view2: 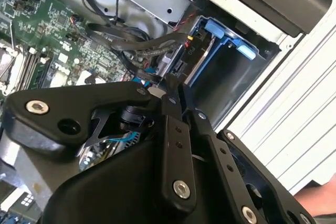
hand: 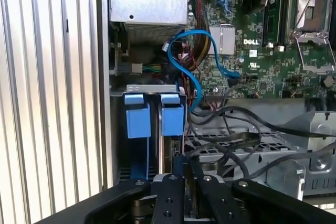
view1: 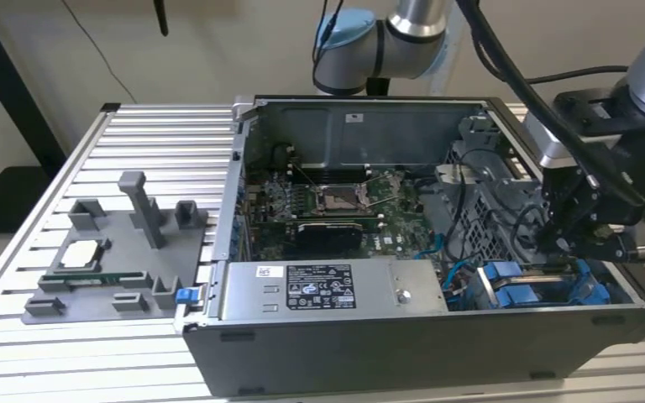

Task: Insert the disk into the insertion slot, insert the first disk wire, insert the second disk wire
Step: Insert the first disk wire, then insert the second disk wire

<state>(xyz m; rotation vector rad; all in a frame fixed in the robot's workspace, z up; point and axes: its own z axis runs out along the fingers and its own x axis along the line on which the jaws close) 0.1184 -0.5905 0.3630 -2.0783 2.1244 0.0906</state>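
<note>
The disk [hand: 172, 121] stands on edge inside the insertion slot [hand: 144, 88], its blue carrier tab beside a second blue tab [hand: 137, 118]. The second wrist view shows the disk's silver side [view2: 177, 59] and blue frame [view2: 227, 34]. My gripper [hand: 185, 162] hangs over the disk's connector end, its fingers [view2: 169, 103] close together, apparently shut on a black disk wire plug [view2: 148, 77]. In the exterior view the gripper [view1: 549, 250] is low in the case's corner on the exterior view's right, above the blue carriers [view1: 521, 290].
Black cables [hand: 231, 140] loop over the perforated cage beside the slot. A blue data cable [hand: 195, 72] curves to the motherboard [view1: 334, 206]. The power supply [view1: 328, 290] lies along the case front. A grey fixture [view1: 121, 252] with parts sits on the slatted table.
</note>
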